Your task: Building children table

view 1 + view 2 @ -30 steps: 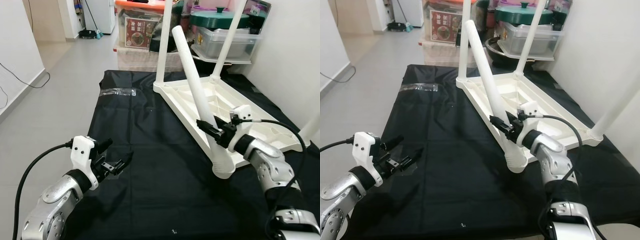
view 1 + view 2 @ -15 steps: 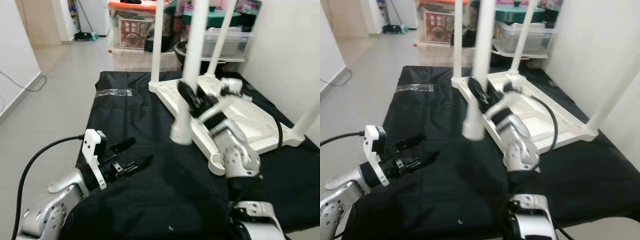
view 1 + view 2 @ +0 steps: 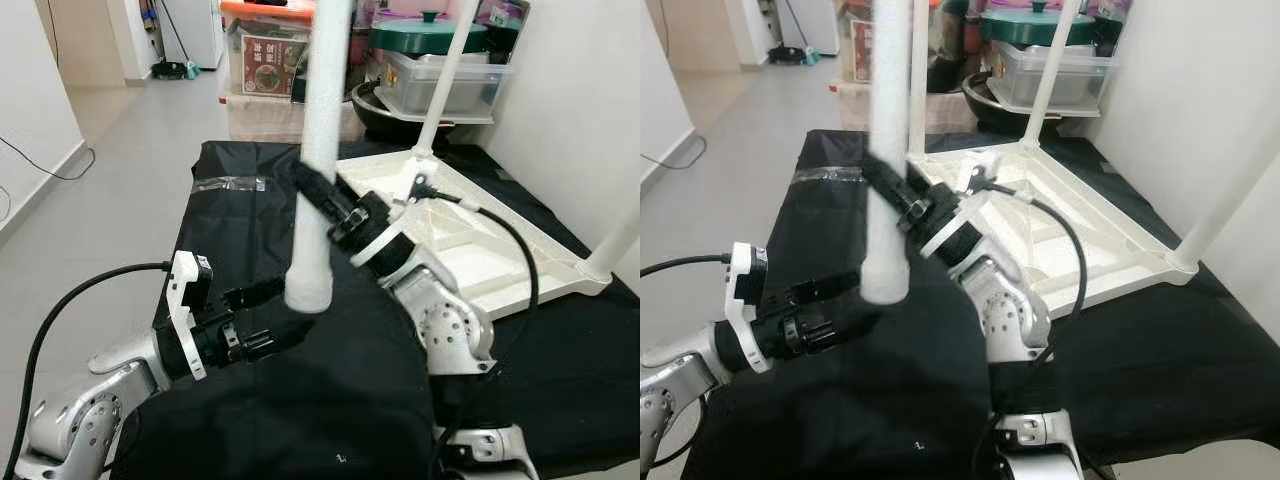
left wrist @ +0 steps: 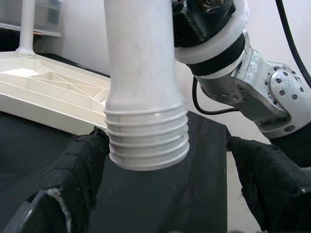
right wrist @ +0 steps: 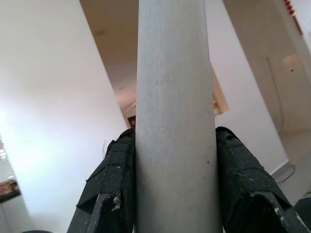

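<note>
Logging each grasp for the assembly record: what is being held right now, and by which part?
The right gripper is shut on the white plastic table leg, gripping its smooth shaft above the threaded end. The left gripper is open, holding nothing.

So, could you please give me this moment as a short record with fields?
Held item: long white plastic table leg, upright, threaded end down
Right hand: shut on the leg, holding it above the black mat
Left hand: open, fingers on either side of the threaded end, not touching
Tabletop: white plastic tabletop upside down on the mat, other legs already standing in it
Background: storage boxes with a green pot
</note>
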Robot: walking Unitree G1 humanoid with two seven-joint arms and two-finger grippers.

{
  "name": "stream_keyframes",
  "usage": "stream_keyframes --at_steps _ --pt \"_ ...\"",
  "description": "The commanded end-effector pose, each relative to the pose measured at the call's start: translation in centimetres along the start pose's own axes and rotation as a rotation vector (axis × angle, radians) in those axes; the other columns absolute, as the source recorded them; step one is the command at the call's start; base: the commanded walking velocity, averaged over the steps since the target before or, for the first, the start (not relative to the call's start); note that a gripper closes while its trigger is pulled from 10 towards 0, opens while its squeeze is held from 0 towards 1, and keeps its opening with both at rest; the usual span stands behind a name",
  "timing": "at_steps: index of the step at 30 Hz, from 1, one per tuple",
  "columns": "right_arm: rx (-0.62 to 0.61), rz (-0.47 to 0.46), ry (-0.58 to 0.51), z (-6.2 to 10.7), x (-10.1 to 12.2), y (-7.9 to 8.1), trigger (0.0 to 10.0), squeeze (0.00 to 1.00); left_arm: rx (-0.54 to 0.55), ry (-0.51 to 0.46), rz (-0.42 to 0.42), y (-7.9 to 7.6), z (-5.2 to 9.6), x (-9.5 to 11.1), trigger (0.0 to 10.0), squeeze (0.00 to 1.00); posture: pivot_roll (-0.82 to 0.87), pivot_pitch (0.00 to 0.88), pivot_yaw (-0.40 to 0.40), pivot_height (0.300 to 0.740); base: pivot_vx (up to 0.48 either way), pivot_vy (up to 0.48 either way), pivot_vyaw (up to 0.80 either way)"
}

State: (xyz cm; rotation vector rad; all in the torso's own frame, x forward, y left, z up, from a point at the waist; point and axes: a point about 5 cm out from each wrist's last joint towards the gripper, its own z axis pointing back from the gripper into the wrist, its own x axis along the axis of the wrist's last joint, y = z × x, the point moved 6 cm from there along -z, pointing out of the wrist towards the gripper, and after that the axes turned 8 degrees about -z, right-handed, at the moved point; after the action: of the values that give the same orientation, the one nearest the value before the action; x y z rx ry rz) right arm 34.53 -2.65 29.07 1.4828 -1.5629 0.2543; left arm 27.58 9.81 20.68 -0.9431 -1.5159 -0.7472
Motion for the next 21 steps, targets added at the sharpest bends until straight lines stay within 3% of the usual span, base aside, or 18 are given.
stream_keyframes --at_steps 1,13,20,21 --pt "0.049 -0.015 0.0 -0.2 0.0 1.2 0.0 0.0 0.002 0.014 0.008 0.3 0.4 0.0 10.0 0.0 0.08 0.0 -0.082 0.74 0.0 0.0 0.0" --pt "0.118 -0.072 0.012 -1.1 -1.2 3.8 0.0 0.0 -0.068 -0.005 0.068 -0.2 -1.0 -0.2 10.0 0.0 0.07 0.0 -0.072 0.74 0.0 0.0 0.0" --pt "0.125 -0.077 0.027 -1.1 -1.8 4.3 0.0 0.0 -0.095 -0.02 0.086 -0.5 -1.8 -0.3 10.0 0.0 0.07 0.0 -0.073 0.74 0.0 0.0 0.0" --pt "0.129 -0.077 0.027 -1.2 -1.9 4.5 0.0 0.0 -0.102 -0.022 0.091 -0.6 -2.0 -0.4 9.6 0.0 0.06 0.0 -0.072 0.74 0.0 0.0 0.0"
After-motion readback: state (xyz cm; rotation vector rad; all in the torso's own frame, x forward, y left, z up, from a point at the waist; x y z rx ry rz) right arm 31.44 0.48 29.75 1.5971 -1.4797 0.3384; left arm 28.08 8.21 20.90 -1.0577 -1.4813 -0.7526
